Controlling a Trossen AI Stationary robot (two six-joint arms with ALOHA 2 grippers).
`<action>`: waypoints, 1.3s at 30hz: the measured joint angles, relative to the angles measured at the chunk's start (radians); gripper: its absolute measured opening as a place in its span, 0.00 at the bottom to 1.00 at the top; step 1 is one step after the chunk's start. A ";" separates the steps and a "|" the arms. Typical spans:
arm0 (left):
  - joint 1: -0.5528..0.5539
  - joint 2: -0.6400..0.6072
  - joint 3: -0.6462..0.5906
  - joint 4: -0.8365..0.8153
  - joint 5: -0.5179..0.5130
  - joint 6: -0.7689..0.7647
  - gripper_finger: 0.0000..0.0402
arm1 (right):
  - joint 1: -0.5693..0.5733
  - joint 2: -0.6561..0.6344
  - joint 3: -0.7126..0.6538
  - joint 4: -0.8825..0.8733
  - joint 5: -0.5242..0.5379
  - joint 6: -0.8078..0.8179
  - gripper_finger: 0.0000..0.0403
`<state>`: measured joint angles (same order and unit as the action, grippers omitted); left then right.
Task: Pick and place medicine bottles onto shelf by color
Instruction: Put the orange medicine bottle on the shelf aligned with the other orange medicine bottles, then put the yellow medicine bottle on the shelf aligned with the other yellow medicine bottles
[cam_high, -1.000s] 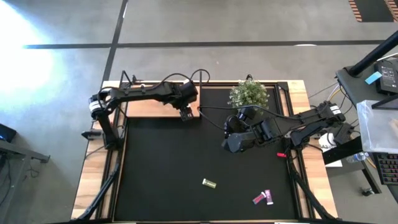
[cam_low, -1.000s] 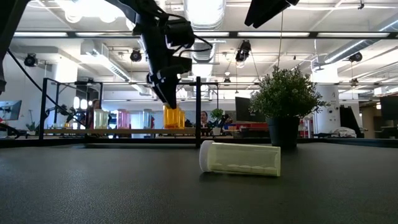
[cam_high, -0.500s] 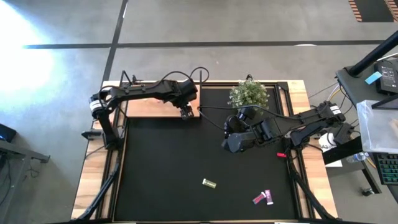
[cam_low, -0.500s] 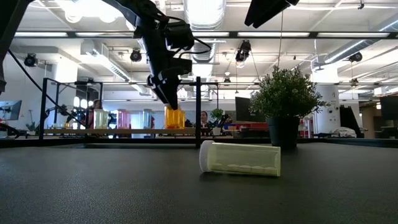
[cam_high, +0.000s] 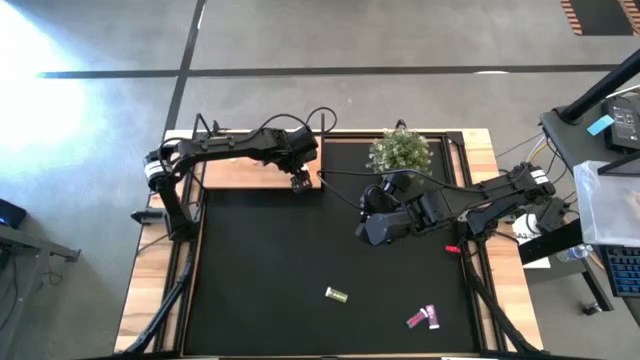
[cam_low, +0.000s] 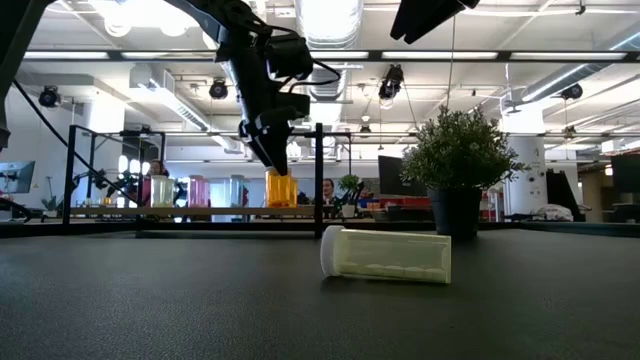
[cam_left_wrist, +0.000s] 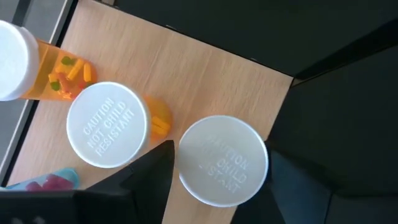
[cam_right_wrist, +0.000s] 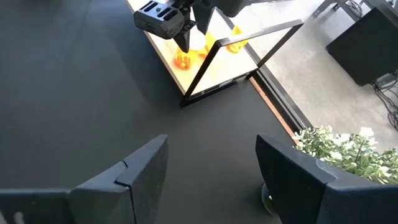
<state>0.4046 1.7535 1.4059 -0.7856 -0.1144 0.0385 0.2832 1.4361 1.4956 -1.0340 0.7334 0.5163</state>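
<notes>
- We see the shelf (cam_high: 255, 172) in the upper left of the high view, a light-wood board with thin black posts, lying along the far edge of the black mat (cam_high: 300, 250).
- At its right corner an orange bottle (cam_low: 279, 188) stands upright, its white cap (cam_left_wrist: 222, 160) low in the left wrist view, with a second white-capped orange bottle (cam_left_wrist: 107, 132) just beside it.
- Our left gripper (cam_high: 298, 181) hangs right over that corner; its fingers (cam_left_wrist: 152, 177) stand on either side of the cap with a gap showing, so it has let go and grips nothing.
- More bottles stand further along the shelf, left of centre in the low view: pale, pink, and blue (cam_low: 235, 190).
- A yellowish bottle (cam_low: 386, 253) lies on its side on the mat, centre of the low view.
- Two pink bottles (cam_high: 423, 318) lie together in the lower right of the high view.
- Our right gripper (cam_high: 370, 228) hovers over the mat right of centre, jaws parted and empty.
- The potted plant (cam_high: 399, 152) stands just behind it.
</notes>
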 joint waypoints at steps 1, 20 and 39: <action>0.000 0.000 0.000 0.000 -0.004 0.003 0.57 | 0.000 0.000 0.000 0.000 0.000 0.000 0.58; -0.025 -0.227 -0.073 -0.010 -0.022 -0.042 0.68 | 0.000 0.000 0.000 0.000 0.000 0.000 0.58; -0.508 -0.791 -0.813 0.791 -0.023 -0.442 0.68 | 0.000 0.000 0.000 0.001 0.000 0.000 0.58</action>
<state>-0.1037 0.9624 0.5933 0.0051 -0.1370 -0.4033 0.2832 1.4361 1.4956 -1.0328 0.7334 0.5163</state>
